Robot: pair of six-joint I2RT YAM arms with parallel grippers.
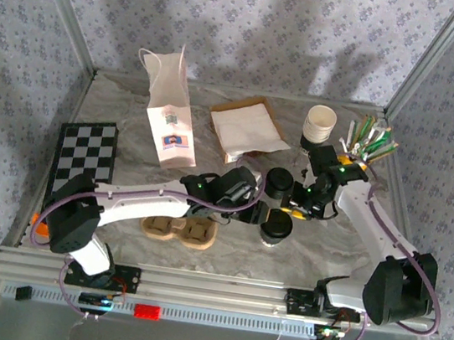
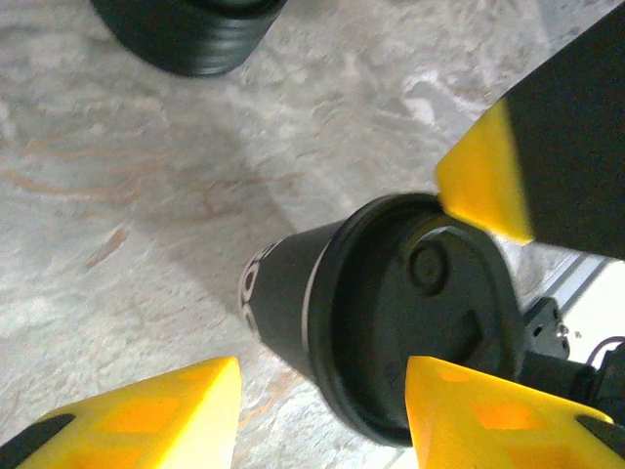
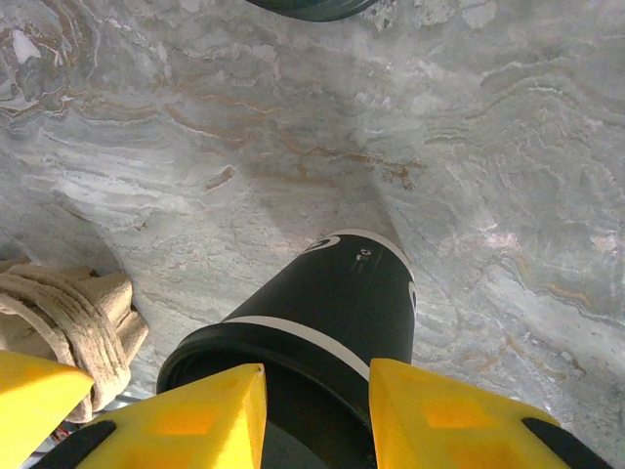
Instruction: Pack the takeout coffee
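The takeout coffee (image 1: 276, 229) stands upright on the marble tabletop, a dark cup with a thin white band under a round black lid (image 2: 420, 313). My left gripper (image 1: 258, 212) hovers just left of it and is open; in the left wrist view the gripper (image 2: 322, 410) has its fingers wide apart, the lid's edge by the right one and nothing held between them. My right gripper (image 1: 295, 212) is right above the cup (image 3: 332, 303). Seen from the right wrist, this gripper (image 3: 317, 415) has its jaws a little apart over the lid, and one fingertip (image 2: 483, 181) meets the lid's rim.
A squat black stack of lids (image 1: 278, 183) sits just behind the cup. Farther back are a lidless cup stack (image 1: 319, 124), stirrers (image 1: 368, 142), napkins on a brown bag (image 1: 246, 130) and a white paper bag (image 1: 170, 120). A cardboard carrier (image 1: 180, 229) and a checkerboard (image 1: 85, 154) lie to the left.
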